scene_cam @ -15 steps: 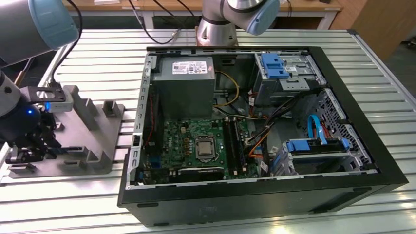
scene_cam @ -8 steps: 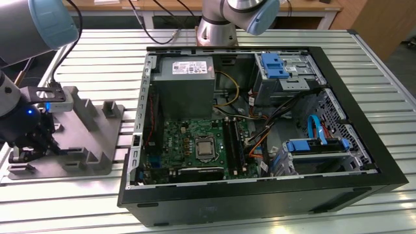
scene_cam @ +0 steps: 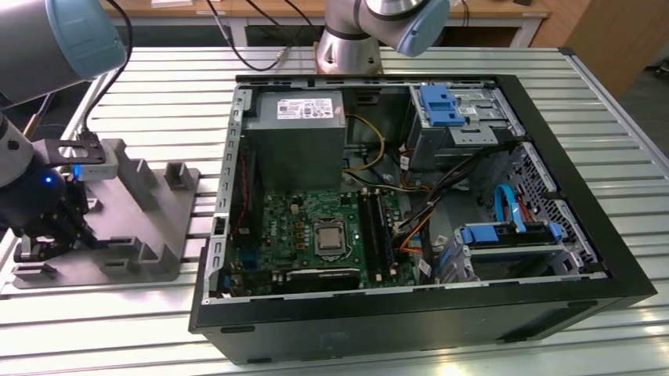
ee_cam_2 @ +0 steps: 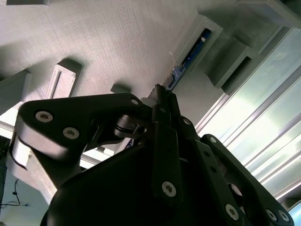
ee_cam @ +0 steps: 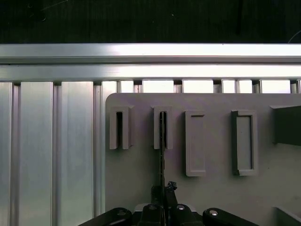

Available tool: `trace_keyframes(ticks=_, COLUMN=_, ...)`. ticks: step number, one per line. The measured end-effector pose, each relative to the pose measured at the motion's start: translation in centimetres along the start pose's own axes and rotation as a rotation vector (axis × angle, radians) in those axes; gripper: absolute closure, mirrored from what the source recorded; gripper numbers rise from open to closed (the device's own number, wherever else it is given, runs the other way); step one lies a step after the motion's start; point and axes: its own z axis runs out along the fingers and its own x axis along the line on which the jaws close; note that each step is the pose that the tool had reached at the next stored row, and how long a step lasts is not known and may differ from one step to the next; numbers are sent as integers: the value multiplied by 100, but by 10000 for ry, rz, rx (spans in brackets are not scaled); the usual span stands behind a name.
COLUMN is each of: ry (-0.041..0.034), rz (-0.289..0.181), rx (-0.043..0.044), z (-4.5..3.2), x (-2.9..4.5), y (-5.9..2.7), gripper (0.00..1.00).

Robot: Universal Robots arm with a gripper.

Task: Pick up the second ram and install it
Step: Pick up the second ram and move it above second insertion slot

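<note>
The second ram (ee_cam: 162, 141) is a thin dark stick seen edge-on, standing in a slot of the grey holder (ee_cam: 211, 197). In the second wrist view the ram (ee_cam_2: 192, 52) shows dark with blue glints inside that slot. My gripper (ee_cam: 162, 190) is shut on the stick's near end, its black fingers (ee_cam_2: 162, 101) meeting at the board's edge. In the exterior view the gripper (scene_cam: 44, 243) stands low over the holder (scene_cam: 136, 227) at the exterior view's left, apart from the open computer case (scene_cam: 418, 313). The green motherboard (scene_cam: 303, 227) lies inside the case with its long memory slots (scene_cam: 378, 231) beside the CPU socket.
The holder has several other raised slots (ee_cam: 242, 141) and upright blocks (scene_cam: 178, 178). It rests on a slatted aluminium table (scene_cam: 157, 86). Inside the case sit a power supply (scene_cam: 298, 129), blue drive bays (scene_cam: 450, 110) and loose cables (scene_cam: 418, 211).
</note>
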Motion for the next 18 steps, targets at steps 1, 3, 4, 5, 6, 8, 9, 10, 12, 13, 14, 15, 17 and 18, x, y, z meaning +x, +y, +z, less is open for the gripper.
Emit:
trace_keyframes(ticks=1, ry=0, rz=0, rx=1, z=0, x=0, y=0, gripper=86)
trace_keyframes(ticks=3, ry=0, rz=0, rx=0, z=0, x=0, y=0, gripper=86)
trace_keyframes(ticks=4, ry=0, rz=0, rx=0, z=1, x=0, y=0, gripper=86)
trace_keyframes(ticks=5, ry=0, rz=0, rx=1, z=1, x=0, y=0, gripper=86)
trace_keyframes(ticks=6, ry=0, rz=0, rx=1, z=1, x=0, y=0, gripper=86)
trace_keyframes(ticks=8, ry=0, rz=0, rx=1, z=1, x=0, y=0, gripper=86)
trace_keyframes(ticks=9, ry=-1, rz=0, rx=1, z=1, x=0, y=0, gripper=86)
trace_keyframes(ticks=10, ry=-3, rz=0, rx=4, z=-4, x=0, y=0, gripper=86)
trace_keyframes(ticks=12, ry=-6, rz=0, rx=3, z=-38, x=-1, y=1, gripper=86)
trace_keyframes(ticks=13, ry=-10, rz=0, rx=2, z=-60, x=-2, y=2, gripper=86)
trace_keyframes(ticks=14, ry=-16, rz=0, rx=3, z=-80, x=-3, y=3, gripper=86)
trace_keyframes(ticks=15, ry=-22, rz=0, rx=2, z=-96, x=-3, y=3, gripper=86)
trace_keyframes(ticks=17, ry=-31, rz=-1, rx=3, z=-112, x=-4, y=3, gripper=86)
trace_keyframes(ticks=18, ry=-33, rz=-1, rx=4, z=-116, x=-4, y=3, gripper=86)
